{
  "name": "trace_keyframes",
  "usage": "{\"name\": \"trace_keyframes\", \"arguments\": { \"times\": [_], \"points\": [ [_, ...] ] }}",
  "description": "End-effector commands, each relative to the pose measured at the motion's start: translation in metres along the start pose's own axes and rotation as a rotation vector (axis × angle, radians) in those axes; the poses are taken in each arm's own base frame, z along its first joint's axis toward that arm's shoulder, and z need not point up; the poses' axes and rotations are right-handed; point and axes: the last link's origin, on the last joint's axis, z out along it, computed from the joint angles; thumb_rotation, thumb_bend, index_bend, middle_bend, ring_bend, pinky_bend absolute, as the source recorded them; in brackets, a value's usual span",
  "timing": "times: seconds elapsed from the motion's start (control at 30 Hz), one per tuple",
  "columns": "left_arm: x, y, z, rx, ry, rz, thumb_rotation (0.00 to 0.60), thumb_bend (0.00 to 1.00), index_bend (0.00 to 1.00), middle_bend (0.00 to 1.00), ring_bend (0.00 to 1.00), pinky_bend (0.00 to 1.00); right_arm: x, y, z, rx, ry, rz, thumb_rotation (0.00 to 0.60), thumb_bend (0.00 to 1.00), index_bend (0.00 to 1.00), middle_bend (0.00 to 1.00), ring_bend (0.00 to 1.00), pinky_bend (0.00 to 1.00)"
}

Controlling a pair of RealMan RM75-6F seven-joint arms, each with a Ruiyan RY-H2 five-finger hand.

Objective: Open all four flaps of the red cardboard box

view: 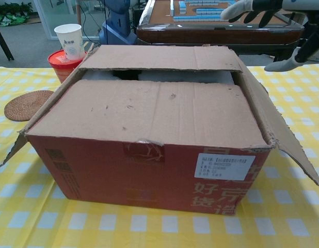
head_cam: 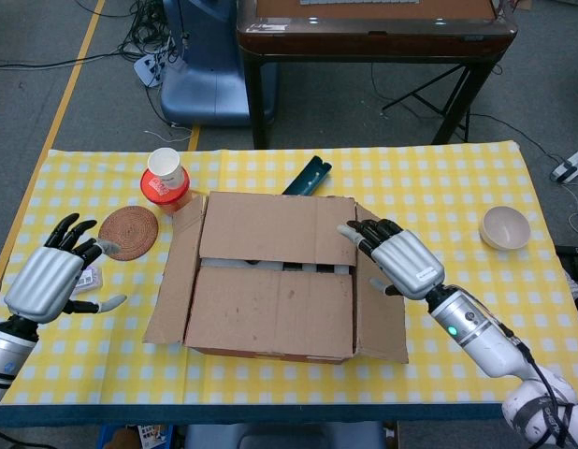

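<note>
The red cardboard box [head_cam: 275, 285] [view: 149, 165] stands in the middle of the table. Its left flap [head_cam: 177, 276] and right flap [head_cam: 381, 290] are folded outward. The far flap [head_cam: 275, 229] and near flap [head_cam: 268, 313] lie flat over the top, with a dark gap between them. My right hand [head_cam: 397, 257] hovers above the right flap near the far flap's right end, fingers spread and holding nothing. Its fingertips [view: 242, 10] show at the top right of the chest view. My left hand [head_cam: 50, 276] is open over the tablecloth, well left of the box.
A paper cup on a red lid [head_cam: 166, 178], a woven coaster [head_cam: 128, 227] and a dark green object [head_cam: 306, 175] lie behind and left of the box. A beige bowl [head_cam: 505, 227] sits at the right. A dark wooden table [head_cam: 373, 28] stands beyond.
</note>
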Motion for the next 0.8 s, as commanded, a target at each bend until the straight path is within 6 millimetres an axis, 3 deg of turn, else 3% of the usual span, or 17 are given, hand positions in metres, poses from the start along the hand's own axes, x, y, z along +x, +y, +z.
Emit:
{"name": "trace_keyframes", "arguments": {
  "times": [0.03,0.43,0.8],
  "points": [
    [-0.003,-0.005,-0.004,0.017,-0.014,-0.001,0.363,0.12,0.38,0.37,0.12,0.0,-0.003,-0.009,0.013,0.015,-0.008,0.0,0.6,0.22,0.03,0.06,0.08,0.18],
    [-0.008,-0.01,-0.016,0.034,-0.026,0.003,0.369,0.12,0.38,0.37,0.12,0.0,-0.01,-0.03,0.054,0.032,-0.024,-0.002,0.6,0.22,0.0,0.01,0.04,0.15],
    [-0.013,-0.009,-0.021,0.027,-0.038,-0.006,0.367,0.12,0.39,0.37,0.12,0.0,-0.018,-0.039,0.079,0.03,-0.027,-0.025,0.6,0.22,0.0,0.01,0.04,0.15]
  ]
}}
